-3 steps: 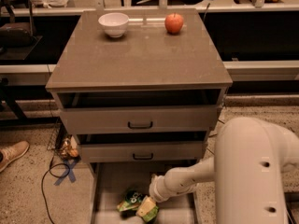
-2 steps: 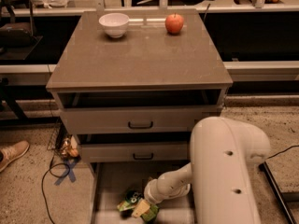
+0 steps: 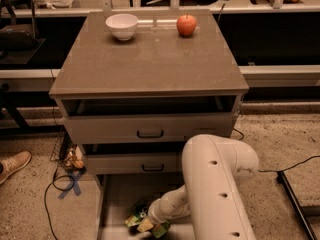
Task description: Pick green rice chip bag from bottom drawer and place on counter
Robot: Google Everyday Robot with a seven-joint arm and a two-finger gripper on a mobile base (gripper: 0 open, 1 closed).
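Observation:
The green rice chip bag (image 3: 145, 220) lies on the floor of the open bottom drawer (image 3: 117, 199), near its middle front. My white arm reaches down from the lower right into that drawer. The gripper (image 3: 149, 220) sits right at the bag, touching or covering its right part. The counter (image 3: 150, 59) is the flat grey-brown cabinet top above the drawers.
A white bowl (image 3: 122, 26) and a red apple (image 3: 186, 25) stand at the back of the counter. Two grey drawers with black handles (image 3: 150, 133) sit slightly open above the bottom drawer. A shoe (image 3: 12, 164) and cables (image 3: 65, 184) lie on the floor at left.
My arm has swung leftward over the drawer, its big white link now nearer the middle. The gripper has come down to the bag, which has hardly moved.

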